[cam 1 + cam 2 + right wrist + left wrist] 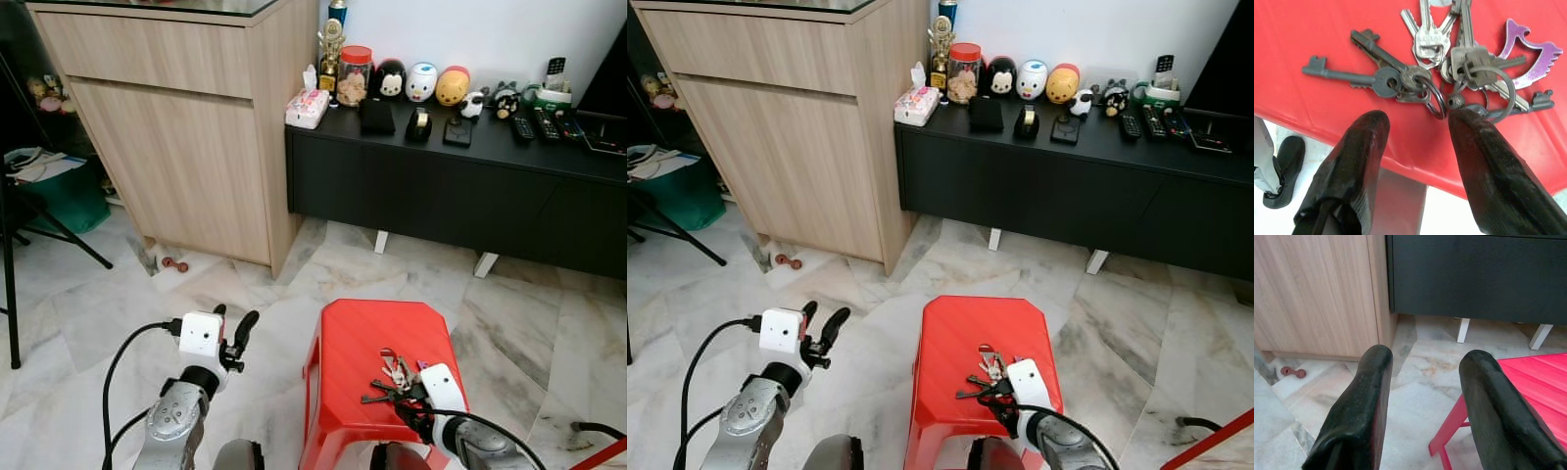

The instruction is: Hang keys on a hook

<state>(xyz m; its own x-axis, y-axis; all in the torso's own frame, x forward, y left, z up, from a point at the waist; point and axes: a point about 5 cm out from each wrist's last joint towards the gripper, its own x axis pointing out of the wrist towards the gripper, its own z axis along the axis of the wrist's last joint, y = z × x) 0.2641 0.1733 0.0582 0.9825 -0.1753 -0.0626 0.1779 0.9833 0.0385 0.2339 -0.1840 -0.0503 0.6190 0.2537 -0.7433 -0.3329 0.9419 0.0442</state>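
Keys (1449, 68) on red stool (362, 338) (right pincer (1415, 122) parted), cabinet (196, 117) beyond

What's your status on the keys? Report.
Right gripper open, fingers at the keys, not yet gripping. Keys lie on red stool. Left gripper open, idle over floor. Nothing in the way.

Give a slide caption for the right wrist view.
Open right pincer poised at a bunch of keys on a red stool.
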